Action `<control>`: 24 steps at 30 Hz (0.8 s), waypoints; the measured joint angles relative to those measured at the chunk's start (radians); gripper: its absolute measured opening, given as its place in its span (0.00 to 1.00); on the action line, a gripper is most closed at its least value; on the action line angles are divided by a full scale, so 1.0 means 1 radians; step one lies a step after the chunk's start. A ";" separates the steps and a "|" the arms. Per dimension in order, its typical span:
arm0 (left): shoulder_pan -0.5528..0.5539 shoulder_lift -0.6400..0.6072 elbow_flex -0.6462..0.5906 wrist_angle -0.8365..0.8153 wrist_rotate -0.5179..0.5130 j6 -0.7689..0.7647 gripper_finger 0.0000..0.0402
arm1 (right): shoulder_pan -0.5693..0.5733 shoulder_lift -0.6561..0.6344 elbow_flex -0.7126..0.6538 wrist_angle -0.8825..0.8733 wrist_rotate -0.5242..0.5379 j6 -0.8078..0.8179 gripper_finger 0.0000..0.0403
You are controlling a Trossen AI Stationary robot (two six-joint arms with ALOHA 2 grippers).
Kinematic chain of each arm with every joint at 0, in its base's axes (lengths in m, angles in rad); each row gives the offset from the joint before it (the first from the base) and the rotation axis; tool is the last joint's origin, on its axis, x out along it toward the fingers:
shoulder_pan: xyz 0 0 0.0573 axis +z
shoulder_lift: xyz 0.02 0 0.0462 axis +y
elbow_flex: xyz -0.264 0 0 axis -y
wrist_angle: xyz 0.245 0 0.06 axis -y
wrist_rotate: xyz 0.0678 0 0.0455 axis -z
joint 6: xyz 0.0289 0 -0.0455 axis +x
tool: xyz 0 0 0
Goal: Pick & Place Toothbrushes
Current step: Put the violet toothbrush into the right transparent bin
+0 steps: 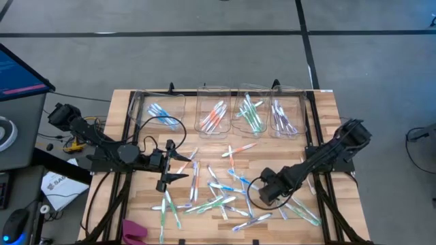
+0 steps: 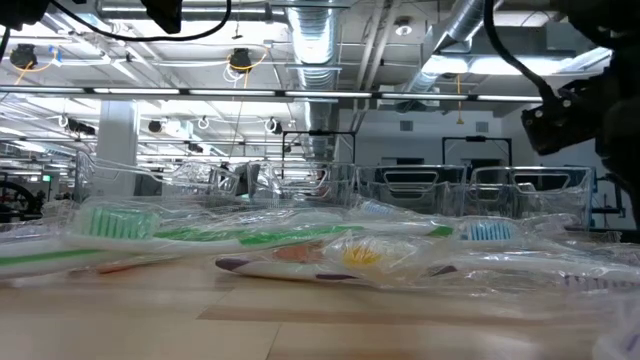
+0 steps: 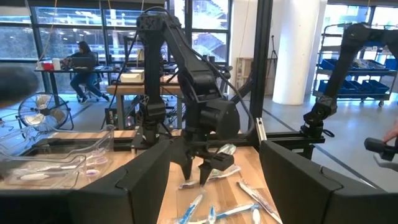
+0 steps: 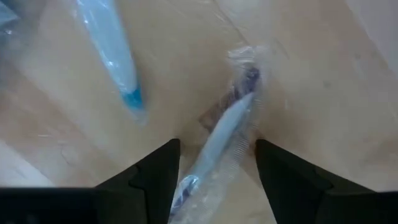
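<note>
The right gripper [image 4: 217, 163] is low over the light wooden table [image 1: 320, 109], and its two dark fingers [image 4: 155, 171] stand apart. Between them, on the wood, lies a slim whitish toothbrush with a purple accent in a clear wrapper [image 4: 221, 134]. A blue-tipped wrapped toothbrush [image 4: 112, 53] lies near. More toothbrushes [image 1: 218, 197] are scattered on the table. The left gripper [image 1: 178, 167] waits with open fingers on the table's left part.
</note>
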 joint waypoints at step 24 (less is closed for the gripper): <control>0.000 0.000 0.000 -0.007 0.000 0.000 0.60 | -0.029 0.002 0.054 -0.072 -0.010 -0.112 0.02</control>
